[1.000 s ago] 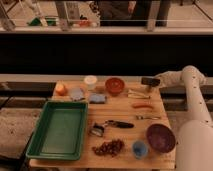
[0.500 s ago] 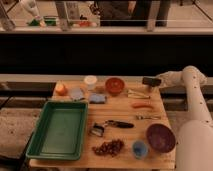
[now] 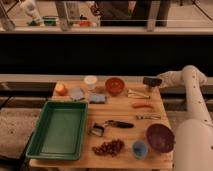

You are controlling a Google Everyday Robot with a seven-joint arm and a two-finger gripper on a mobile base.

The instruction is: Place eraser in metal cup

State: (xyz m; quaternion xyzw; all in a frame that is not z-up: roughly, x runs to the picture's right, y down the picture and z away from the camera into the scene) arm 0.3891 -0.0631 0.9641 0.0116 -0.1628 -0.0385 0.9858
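Above the counter's (image 3: pixel 125 107) far right corner, gripper (image 3: pixel 151 81) hovering, grip state unclear, eraser not discernible, metal cup (image 3: pixel 98 130) near counter middle beside black-handled utensil (image 3: pixel 120 124), green tray (image 3: pixel 59 129) at left.

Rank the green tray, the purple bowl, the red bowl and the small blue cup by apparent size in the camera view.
1. green tray
2. purple bowl
3. red bowl, though it sits farther back, so its gap to the purple bowl is unsure
4. small blue cup

The gripper hangs over the table's far right corner.
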